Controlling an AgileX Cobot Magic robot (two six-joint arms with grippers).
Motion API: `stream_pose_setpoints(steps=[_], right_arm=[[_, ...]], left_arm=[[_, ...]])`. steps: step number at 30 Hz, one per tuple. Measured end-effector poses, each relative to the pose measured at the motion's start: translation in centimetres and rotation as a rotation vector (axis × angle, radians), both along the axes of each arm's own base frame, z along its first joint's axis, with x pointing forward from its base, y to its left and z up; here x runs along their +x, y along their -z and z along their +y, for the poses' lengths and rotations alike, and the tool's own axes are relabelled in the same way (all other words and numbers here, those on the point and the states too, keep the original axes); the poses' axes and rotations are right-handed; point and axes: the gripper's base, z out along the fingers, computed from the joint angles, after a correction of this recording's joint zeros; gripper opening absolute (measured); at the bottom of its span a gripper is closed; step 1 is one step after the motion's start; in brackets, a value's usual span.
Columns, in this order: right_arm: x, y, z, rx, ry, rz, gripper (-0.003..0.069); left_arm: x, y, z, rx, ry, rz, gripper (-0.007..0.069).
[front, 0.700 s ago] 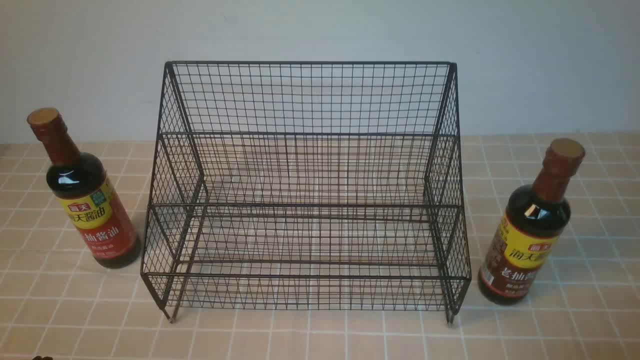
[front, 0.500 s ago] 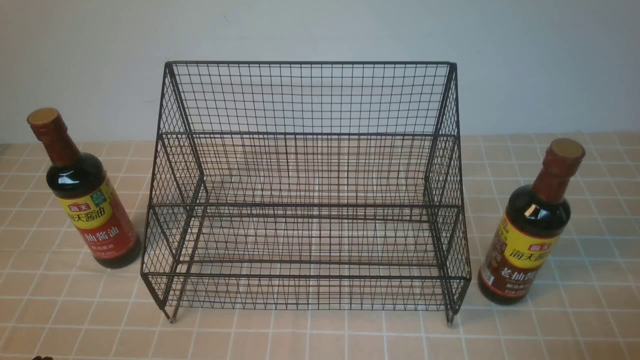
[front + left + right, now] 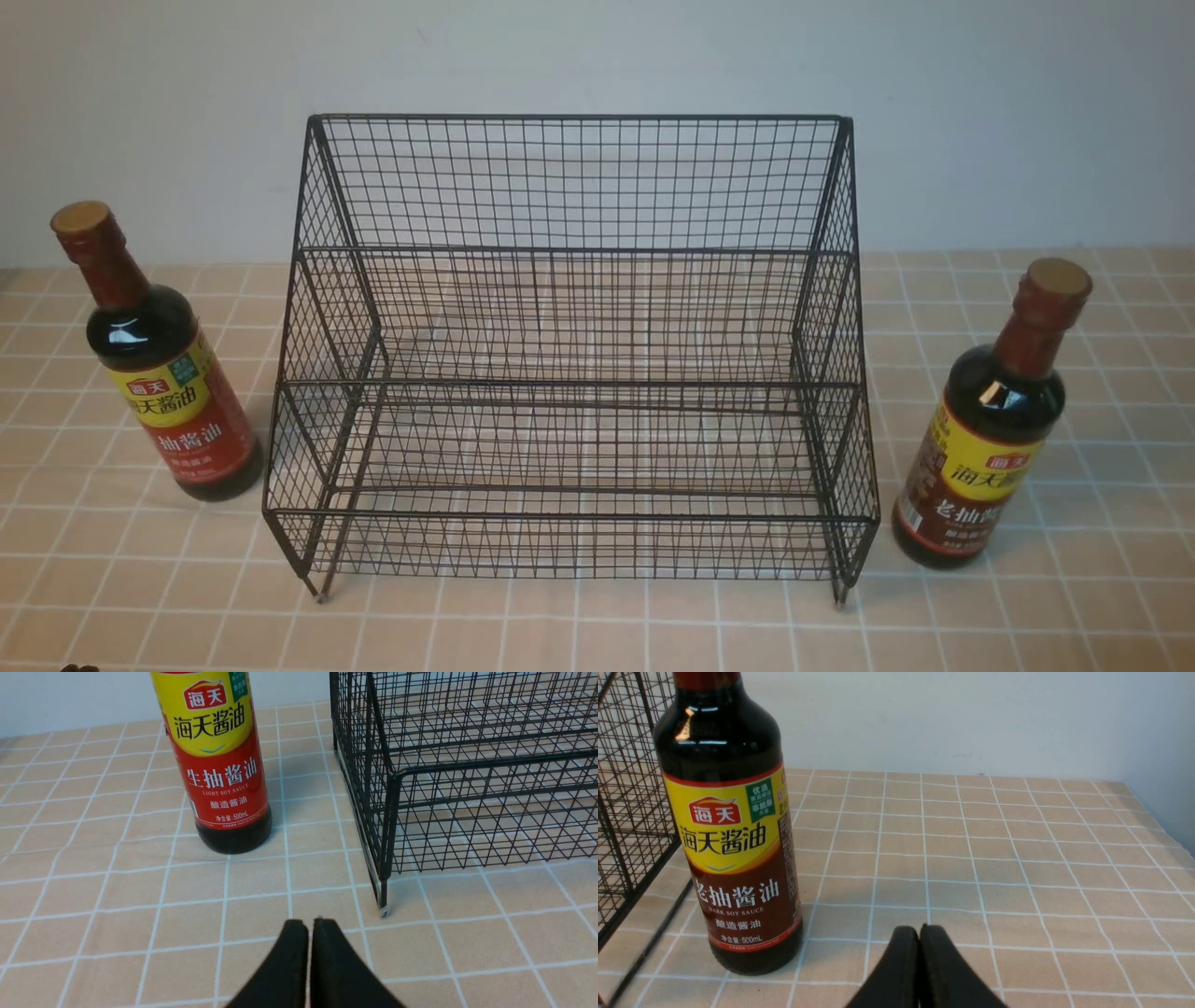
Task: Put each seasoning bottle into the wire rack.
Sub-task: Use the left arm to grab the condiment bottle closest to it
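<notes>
The black wire rack stands in the middle of the tiled table, both its tiers bare. A seasoning bottle with a bright red label stands upright on the table left of the rack; the left wrist view shows it well ahead of my left gripper, which is shut on nothing. A second bottle with a dark brown label stands upright right of the rack. My right gripper is shut and empty, short of that bottle. Only a tip of my left gripper shows in the front view.
A tan checked cloth covers the table. A pale wall runs close behind the rack. The rack's front left foot stands near my left gripper. The table's right edge shows in the right wrist view.
</notes>
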Motion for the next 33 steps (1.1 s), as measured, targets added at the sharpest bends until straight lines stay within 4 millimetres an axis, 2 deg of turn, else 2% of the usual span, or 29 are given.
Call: stream_pose_setpoints(steps=[9, 11, 12, 14, 16, 17, 23, 29, 33], right_arm=[[0.0, 0.0, 0.0, 0.000, 0.000, 0.000, -0.0014], [0.0, 0.0, 0.0, 0.000, 0.000, 0.000, -0.0014], [0.0, 0.0, 0.0, 0.000, 0.000, 0.000, -0.0014], [0.0, 0.0, 0.0, 0.000, 0.000, 0.000, -0.0014], [0.0, 0.0, 0.0, 0.000, 0.000, 0.000, -0.0014], [0.0, 0.0, 0.0, 0.000, 0.000, 0.000, -0.0014], [0.0, 0.0, 0.0, 0.000, 0.000, 0.000, -0.0014], [0.0, 0.0, 0.0, 0.000, 0.000, 0.000, -0.0014], [0.0, 0.0, 0.0, 0.000, 0.000, 0.000, -0.0014]], left_arm=[[0.1, -0.2, 0.0, -0.030, -0.003, -0.027, -0.0007], [0.2, -0.7, -0.1, -0.111, -0.013, -0.070, -0.0007], [0.3, -1.3, -0.2, -0.226, -0.029, -0.125, -0.0007], [0.4, -1.9, -0.2, -0.340, -0.049, -0.181, -0.0007], [0.4, -2.2, -0.1, -0.408, -0.062, -0.213, -0.0007], [0.4, -2.7, 0.0, -0.506, -0.083, -0.254, -0.0007], [0.4, -3.7, 0.8, -0.640, -0.143, -0.373, -0.0007], [-0.2, -5.7, 2.3, -0.609, -0.248, -0.638, -0.0007], [0.6, -8.2, 2.0, -0.454, -0.225, -0.598, -0.0007]])
